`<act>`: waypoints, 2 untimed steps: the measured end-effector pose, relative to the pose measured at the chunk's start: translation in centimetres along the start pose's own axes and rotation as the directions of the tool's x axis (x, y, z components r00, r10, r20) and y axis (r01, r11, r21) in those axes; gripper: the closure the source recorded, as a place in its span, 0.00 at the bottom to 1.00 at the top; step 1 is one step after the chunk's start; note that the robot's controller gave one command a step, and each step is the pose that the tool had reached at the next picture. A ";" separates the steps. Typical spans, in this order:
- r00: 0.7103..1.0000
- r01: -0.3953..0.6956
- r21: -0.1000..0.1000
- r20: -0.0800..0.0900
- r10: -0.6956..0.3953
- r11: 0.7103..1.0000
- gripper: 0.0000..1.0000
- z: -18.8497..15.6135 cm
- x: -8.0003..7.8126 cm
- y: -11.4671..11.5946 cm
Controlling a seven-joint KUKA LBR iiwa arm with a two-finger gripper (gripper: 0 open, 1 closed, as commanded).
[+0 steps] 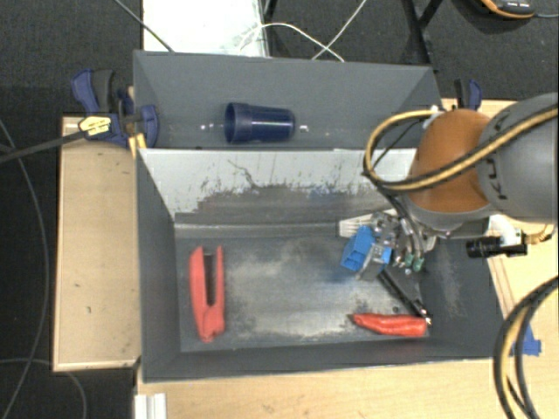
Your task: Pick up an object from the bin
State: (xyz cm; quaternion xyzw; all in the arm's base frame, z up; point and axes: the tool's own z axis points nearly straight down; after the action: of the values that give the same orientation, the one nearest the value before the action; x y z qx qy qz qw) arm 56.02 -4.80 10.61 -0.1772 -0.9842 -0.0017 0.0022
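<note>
the hand (395, 267) is seen low in the right part of the grey bin (157, 260), under the arm's orange cover (447, 160). how far the hand is open cannot be told, and it cannot be told if anything is held in it. a small blue block (356, 253) is seen just beside the hand, on the side toward the middle of the bin. it cannot be told if the block is touched by the hand. a small white thing (353, 228) is seen just behind the blue block, near the back wall. a long red thing (389, 324) is laid flat on the bin floor by the front wall, near the hand and a little in front of it. a red clip with two long arms (207, 291) is laid on the floor at the far left side, well apart from the hand. a dark blue cup (259, 122) is laid on its side up on the back part of the bin, well apart from everything else.
</note>
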 end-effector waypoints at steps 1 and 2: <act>1.000 0.001 0.000 0.000 -0.001 1.000 1.00 -1.2 0.0 0.0; 1.000 0.003 -0.001 0.002 -0.003 1.000 1.00 -2.6 0.0 0.0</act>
State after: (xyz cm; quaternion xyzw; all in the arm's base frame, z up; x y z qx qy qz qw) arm 56.01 -4.81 13.21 -0.1759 -0.9844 -0.0020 0.0013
